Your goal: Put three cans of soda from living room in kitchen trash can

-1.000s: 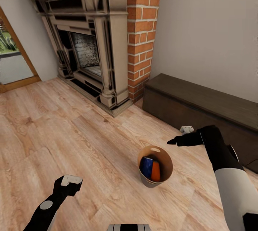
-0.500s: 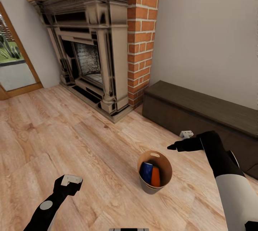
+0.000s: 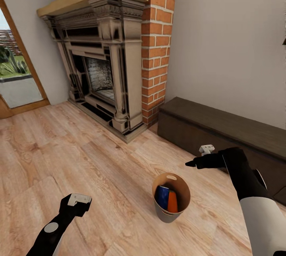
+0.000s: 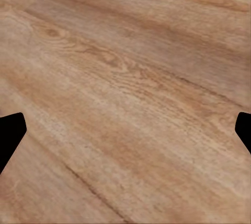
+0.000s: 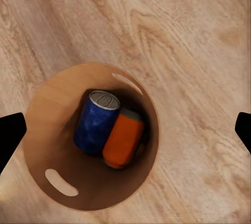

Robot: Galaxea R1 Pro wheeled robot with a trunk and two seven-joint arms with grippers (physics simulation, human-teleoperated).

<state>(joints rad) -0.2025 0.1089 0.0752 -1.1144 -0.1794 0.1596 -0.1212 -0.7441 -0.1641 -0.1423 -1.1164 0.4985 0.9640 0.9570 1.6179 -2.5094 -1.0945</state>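
The tash can (image 3: 171,198) stands on the wooden floor (image 3: 79,156), in front of the dark low bench (image 3: 222,128) and out from the brick fireplace (image 3: 107,61). Inside it a blue can (image 5: 95,122) and an orange can (image 5: 123,138) lie side by side, touching. The right claw (image 3: 190,164) hangs above the pail, fingers spread wide apart and empty. The left claw (image 3: 76,200) hovers over bare floor well away from the pail, also apart.

Black arms, white forearm, grey-capped wrists
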